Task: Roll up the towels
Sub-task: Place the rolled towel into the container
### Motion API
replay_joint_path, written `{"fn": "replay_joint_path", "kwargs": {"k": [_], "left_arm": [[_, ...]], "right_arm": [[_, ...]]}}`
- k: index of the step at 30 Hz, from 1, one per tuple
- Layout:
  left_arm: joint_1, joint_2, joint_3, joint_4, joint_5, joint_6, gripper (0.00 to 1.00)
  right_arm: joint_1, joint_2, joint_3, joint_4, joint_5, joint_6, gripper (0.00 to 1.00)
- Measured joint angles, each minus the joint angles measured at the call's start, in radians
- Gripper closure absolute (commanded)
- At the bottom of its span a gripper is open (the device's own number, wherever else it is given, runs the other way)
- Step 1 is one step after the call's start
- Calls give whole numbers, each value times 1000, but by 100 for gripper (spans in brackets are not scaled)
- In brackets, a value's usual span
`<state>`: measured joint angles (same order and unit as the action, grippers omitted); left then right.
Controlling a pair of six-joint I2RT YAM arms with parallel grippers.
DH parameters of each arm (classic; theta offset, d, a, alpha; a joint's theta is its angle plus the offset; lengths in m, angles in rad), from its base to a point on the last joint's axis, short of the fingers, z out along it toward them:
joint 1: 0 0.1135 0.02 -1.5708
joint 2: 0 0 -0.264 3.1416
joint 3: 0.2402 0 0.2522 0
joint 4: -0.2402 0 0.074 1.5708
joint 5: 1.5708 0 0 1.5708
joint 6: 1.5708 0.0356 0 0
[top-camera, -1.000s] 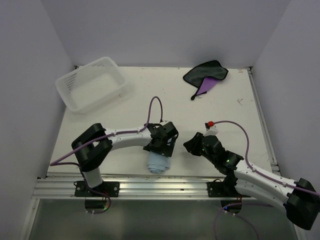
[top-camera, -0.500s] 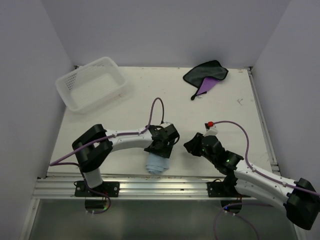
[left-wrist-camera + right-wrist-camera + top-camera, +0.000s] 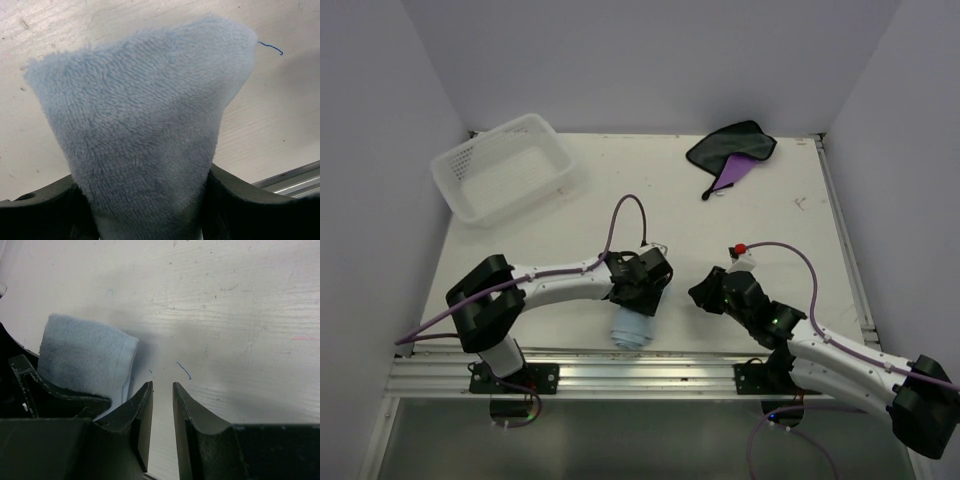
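Scuffed table, fluffy blue towel, between left hand's closing fingers

**Tabletop holdings, overhead view**

One rolled light blue fleece towel lay at the near edge of the white table, under the left gripper. The right gripper sat near it, apart. A crumpled purple-and-dark-grey cloth towel lay far right, and a white plastic lattice basket far left.

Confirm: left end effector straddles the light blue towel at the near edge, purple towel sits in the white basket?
Wrong on the purple towel: the top external view shows it on the table at back right, outside the white basket. The left end effector does straddle the light blue towel at the near edge.
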<state>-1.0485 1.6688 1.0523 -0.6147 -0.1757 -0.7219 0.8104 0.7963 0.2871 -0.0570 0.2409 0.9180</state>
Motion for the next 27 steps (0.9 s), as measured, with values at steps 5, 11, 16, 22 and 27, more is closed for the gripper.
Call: {"fn": "replay_joint_path", "kwargs": {"k": [5, 11, 16, 22, 27], "left_arm": [[1, -17, -18, 23, 25, 10, 34], [39, -90, -82, 58, 80, 32, 37], [137, -144, -110, 79, 128, 64, 38], [243, -175, -114, 84, 181, 99, 39], [348, -183, -108, 77, 244, 143, 38]], "right_arm": [[0, 3, 2, -8, 0, 0, 73], [0, 2, 10, -36, 2, -1, 73], [0, 2, 19, -51, 3, -2, 73], [0, 2, 28, -59, 3, -3, 73], [0, 2, 49, -74, 4, -8, 72]]}}
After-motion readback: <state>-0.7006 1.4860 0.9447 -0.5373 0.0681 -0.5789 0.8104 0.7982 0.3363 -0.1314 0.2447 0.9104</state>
